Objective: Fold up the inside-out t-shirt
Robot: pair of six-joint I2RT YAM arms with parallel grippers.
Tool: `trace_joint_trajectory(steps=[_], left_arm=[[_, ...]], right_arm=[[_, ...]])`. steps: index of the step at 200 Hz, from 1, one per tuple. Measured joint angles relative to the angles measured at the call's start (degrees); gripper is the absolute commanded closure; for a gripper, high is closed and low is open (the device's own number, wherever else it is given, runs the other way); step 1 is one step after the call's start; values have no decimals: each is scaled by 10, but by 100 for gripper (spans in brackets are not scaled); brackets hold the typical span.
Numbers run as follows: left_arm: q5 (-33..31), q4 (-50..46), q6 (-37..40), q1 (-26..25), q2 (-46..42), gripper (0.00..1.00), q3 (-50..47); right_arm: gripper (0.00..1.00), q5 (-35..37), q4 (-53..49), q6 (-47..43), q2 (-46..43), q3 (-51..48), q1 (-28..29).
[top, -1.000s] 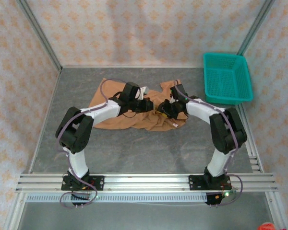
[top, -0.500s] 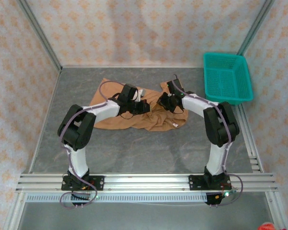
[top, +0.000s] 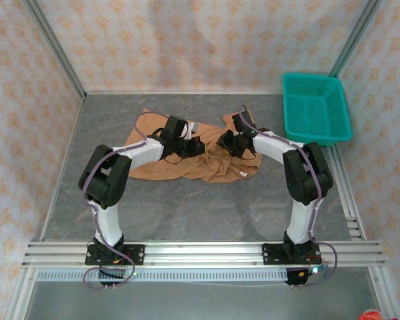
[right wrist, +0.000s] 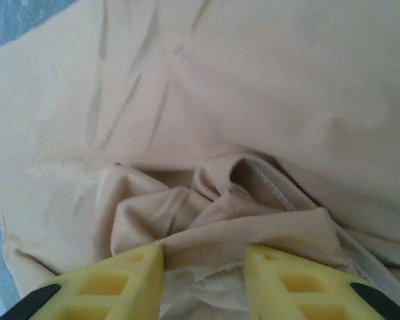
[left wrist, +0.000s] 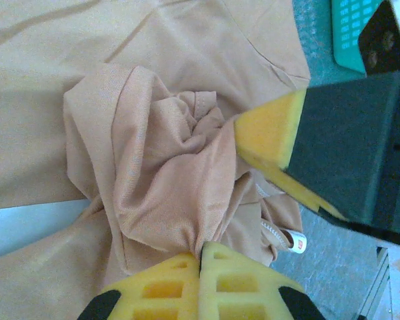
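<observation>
Left wrist: left gripper pinched shut on bunched inside-out t-shirt, toward table far edge; right gripper part-open astride fold.

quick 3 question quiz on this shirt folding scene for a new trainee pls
1. True or false: the left gripper is shut on a bunch of the inside-out t-shirt.
2. Where is the teal basket? A: lying on the t-shirt. B: at the far right of the table, apart from the t-shirt. C: in the left gripper.
3. In a few words: how do the jaws of the right gripper stand, and what lies between them?

Key: 1 true. 2 B. 3 apart, with a fold of the t-shirt between them.
</observation>
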Motion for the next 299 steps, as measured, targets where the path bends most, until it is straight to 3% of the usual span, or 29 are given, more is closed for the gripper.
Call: trace_joint_trajectory(steps=[47, 81, 104, 126, 138, 197, 234, 264, 275, 299], left_arm=[[0, 0, 0, 0, 0, 100, -2], [2, 0, 0, 0, 0, 100, -8], [2, 0, 0, 0, 0, 100, -8], [2, 0, 0, 0, 0, 100, -8], [2, 0, 0, 0, 0, 100, -9], [2, 0, 0, 13, 3, 100, -9], [4, 1, 4, 18, 24, 100, 9], [10, 4, 4, 16, 24, 100, 10], [9, 4, 6, 16, 24, 76, 10], [-2, -7, 15, 16, 23, 55, 9]], right_arm=[[51, -5, 0, 7, -16, -19, 12], [51, -6, 2, 7, -16, -20, 16], [62, -4, 2, 10, 4, -3, 16], [90, 1, 2, 9, 39, 28, 16], [100, 3, 1, 13, 50, 40, 16], [100, -2, -89, -14, -21, 45, 14], [100, -65, -98, -7, -129, 22, 4], [100, -103, -75, 16, -129, 19, -13], [100, -113, -59, 25, -114, 19, -21], [100, -129, -26, 44, -56, 30, -40]])
